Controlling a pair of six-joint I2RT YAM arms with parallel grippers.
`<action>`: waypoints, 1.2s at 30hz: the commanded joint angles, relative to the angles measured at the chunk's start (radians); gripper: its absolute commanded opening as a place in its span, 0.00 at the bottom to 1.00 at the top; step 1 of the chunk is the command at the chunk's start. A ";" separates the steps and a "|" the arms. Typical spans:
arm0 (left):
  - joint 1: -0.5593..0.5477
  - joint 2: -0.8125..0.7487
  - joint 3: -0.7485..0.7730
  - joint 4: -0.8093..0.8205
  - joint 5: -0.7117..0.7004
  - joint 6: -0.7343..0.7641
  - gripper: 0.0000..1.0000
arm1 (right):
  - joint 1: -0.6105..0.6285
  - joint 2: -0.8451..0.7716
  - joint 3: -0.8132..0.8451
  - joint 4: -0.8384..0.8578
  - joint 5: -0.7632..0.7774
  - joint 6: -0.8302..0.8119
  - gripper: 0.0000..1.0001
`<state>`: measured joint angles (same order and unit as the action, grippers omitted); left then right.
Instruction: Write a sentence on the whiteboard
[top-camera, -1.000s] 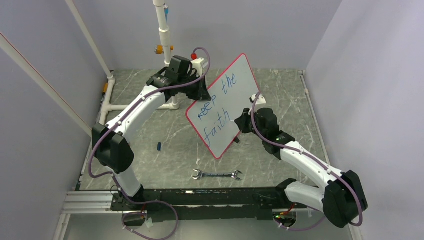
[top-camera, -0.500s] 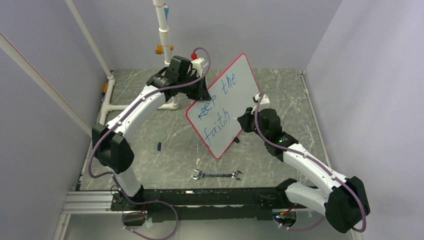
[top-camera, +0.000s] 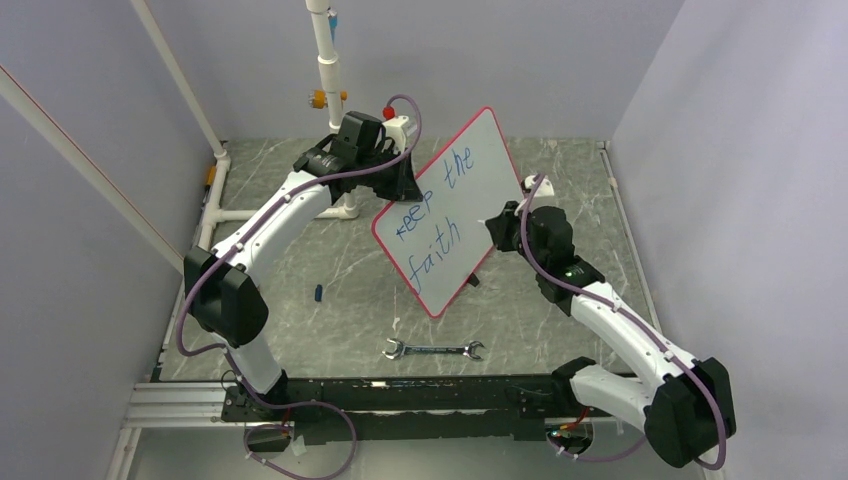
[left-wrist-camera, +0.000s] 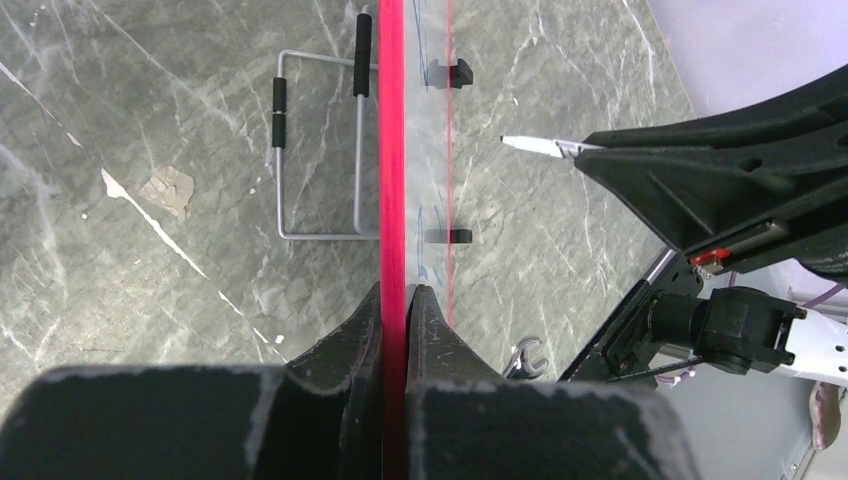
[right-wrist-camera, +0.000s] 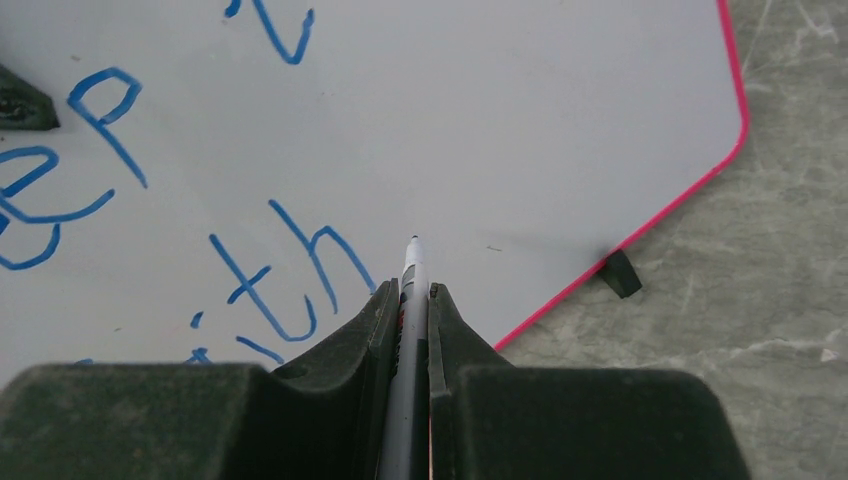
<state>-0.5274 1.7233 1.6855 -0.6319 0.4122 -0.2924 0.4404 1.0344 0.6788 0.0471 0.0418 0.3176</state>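
Right gripper (right-wrist-camera: 413, 290), clamped tight on marker (right-wrist-camera: 411, 262), has backed off whiteboard (top-camera: 490, 195) within last second. Tip now hangs clear of surface, aimed at blank patch just ahead, right of "faith". Left gripper (left-wrist-camera: 395, 291) pinches board's red rim, board running edge-on straight ahead of its jaws. Sentence (top-camera: 432, 205) reads "keep the faith". Pen lift suggests word finished, next word likely pending.

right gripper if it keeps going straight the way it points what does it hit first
Most likely the whiteboard: the marker in the right gripper aims at its bare face beside the writing, tip seemingly just short of it.
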 joint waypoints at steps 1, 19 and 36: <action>-0.021 0.002 0.000 -0.056 -0.102 0.138 0.00 | -0.035 0.007 0.052 0.040 -0.029 -0.001 0.00; -0.022 0.018 0.009 -0.066 -0.105 0.144 0.00 | -0.134 0.000 0.028 0.099 -0.144 0.023 0.00; -0.021 0.015 0.008 -0.070 -0.124 0.152 0.00 | -0.154 0.027 0.007 0.198 -0.234 0.045 0.00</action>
<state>-0.5320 1.7233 1.6909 -0.6376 0.4030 -0.2890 0.2935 1.0485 0.6888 0.1623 -0.1665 0.3466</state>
